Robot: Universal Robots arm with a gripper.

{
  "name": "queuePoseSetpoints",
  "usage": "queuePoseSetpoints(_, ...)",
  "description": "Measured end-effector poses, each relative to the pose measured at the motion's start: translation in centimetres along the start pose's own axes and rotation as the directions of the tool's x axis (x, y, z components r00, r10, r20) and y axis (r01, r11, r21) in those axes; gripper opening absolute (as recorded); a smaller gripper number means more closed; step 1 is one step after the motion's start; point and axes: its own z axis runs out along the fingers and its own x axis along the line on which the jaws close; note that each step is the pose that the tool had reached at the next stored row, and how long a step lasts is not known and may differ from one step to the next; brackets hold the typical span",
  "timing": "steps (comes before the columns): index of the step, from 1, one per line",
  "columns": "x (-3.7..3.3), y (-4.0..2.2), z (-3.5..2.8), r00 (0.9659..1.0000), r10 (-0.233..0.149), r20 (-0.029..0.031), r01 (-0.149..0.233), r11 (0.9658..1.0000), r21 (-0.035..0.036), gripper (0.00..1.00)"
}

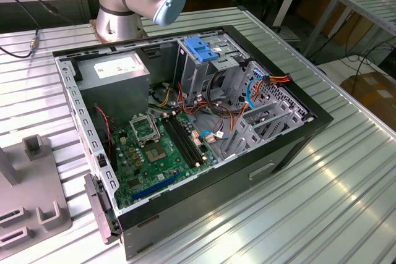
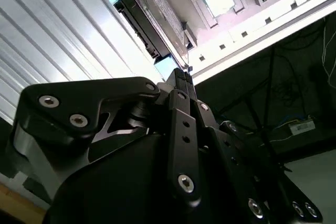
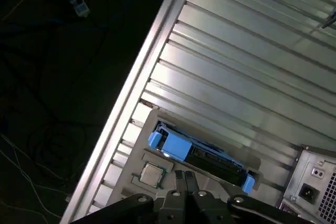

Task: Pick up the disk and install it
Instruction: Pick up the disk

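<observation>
Disk: the disk [image 3: 210,157] stands on edge in a slot of a grey holder plate [image 3: 135,153], its blue rails at both ends. The plate lies on the ribbed metal table [image 1: 322,202], near the table's edge and beside the back of the computer case [image 1: 284,146]. It is not yet lifted.
Holder plate: a small square chip [image 3: 152,174] sits in its own pocket of the plate, just beside the disk.
Gripper: in both wrist views the gripper [image 3: 186,176] hangs well above the holder plate, on the chip's side of the disk. Its fingers are drawn together with nothing between them. The fingertips do not touch the disk's blue end piece.
Computer case: in the exterior view it lies open on the table with the motherboard [image 1: 158,146] and loose cables bare.
Drive cage: the metal cage with the blue plastic top [image 1: 201,51] stands at the far side of the case, next to the power supply [image 1: 114,69]. I cannot tell whether its bays are free.
Done: nothing of the task yet, as far as the pictures show, beyond the arm being over the disk.
Left: by my reading the whole of it, both the grasp and the seating of the disk in the case.
</observation>
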Motion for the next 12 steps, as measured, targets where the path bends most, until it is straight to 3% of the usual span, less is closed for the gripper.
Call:
queuePoseSetpoints(1, 0.00, 0.00, 0.00, 0.9986, -0.054, -0.0025, 0.054, 0.9986, -0.0009, 0.11)
queuePoseSetpoints(8, 0.00, 0.00, 0.00, 0.9932, -0.116, -0.0051, 0.116, 0.9933, -0.0022, 0.11)
queuePoseSetpoints(12, 0.00, 0.00, 0.00, 0.9843, -0.176, -0.0078, 0.176, 0.9843, -0.0035, 0.11)
